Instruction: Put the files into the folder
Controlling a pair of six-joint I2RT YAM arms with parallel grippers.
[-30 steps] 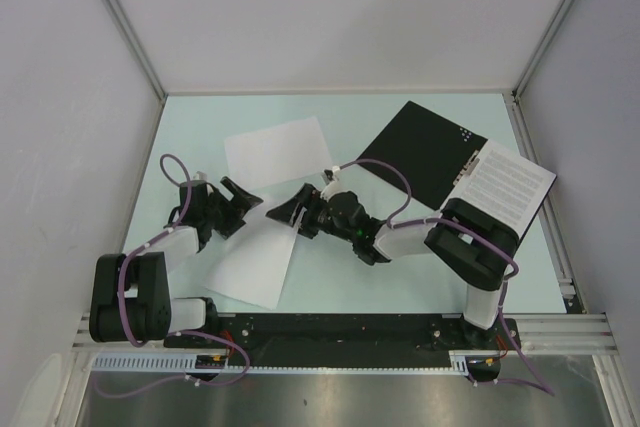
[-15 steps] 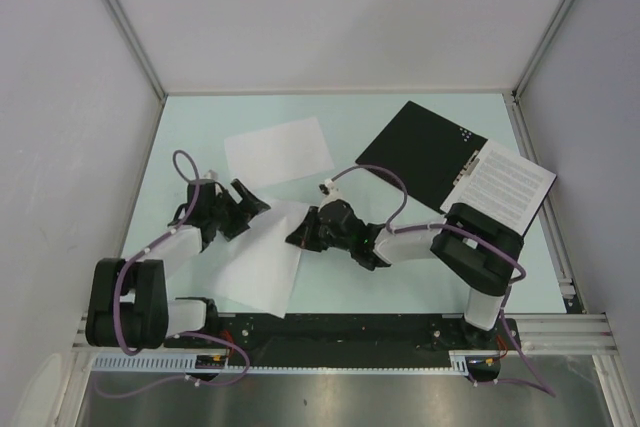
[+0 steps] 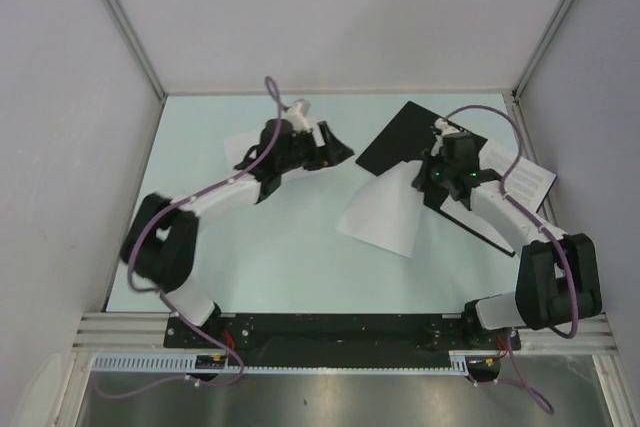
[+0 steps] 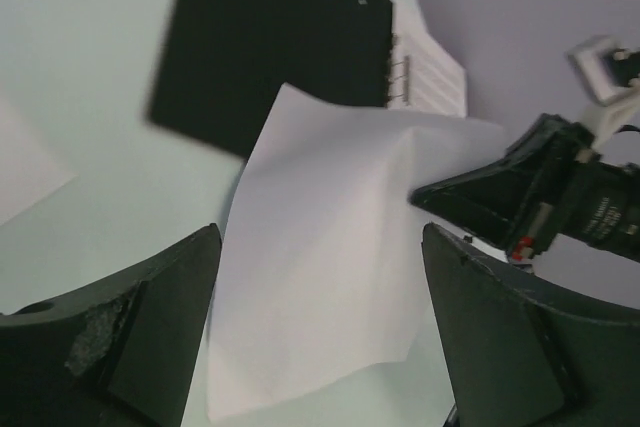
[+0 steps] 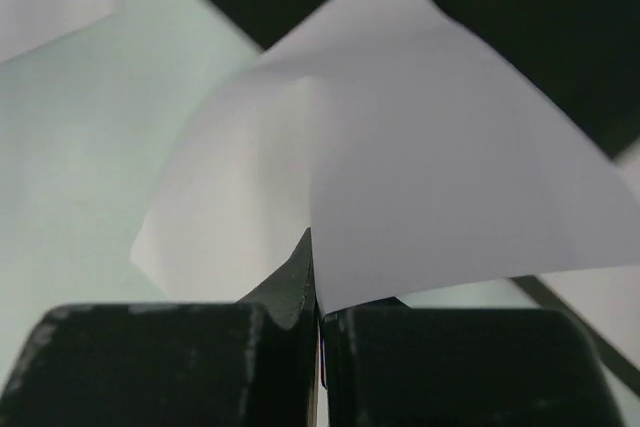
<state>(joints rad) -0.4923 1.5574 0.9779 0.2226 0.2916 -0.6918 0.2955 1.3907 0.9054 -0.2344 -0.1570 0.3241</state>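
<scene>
Found right claw (image 5: 318, 319) pinched fully together on one edge of a blank paper sheet (image 3: 383, 213). Noted this sheet bowed and creased, hanging from the grip toward 8 o'clock, with its upper corner overlapping the near edge of the open folder (image 3: 402, 139). Could not tell whether its lower edge touches the table (image 3: 280, 257).

Located folder at 2 o'clock on the table, lying flat, black inside with small white dots facing up. Recorded printed sheet (image 3: 530, 179) on the folder's right-hand leaf, at 3 o'clock of the right claw, partly hidden by the right arm.

Found left claw (image 3: 338, 147) spread wide, gripping nothing, at 12 o'clock of table centre. Observed it pointed toward 3 o'clock at the held sheet, well apart from it.

Noted second blank sheet (image 3: 237, 145) lying flat at 11 o'clock on the table, largely covered by the left arm.
</scene>
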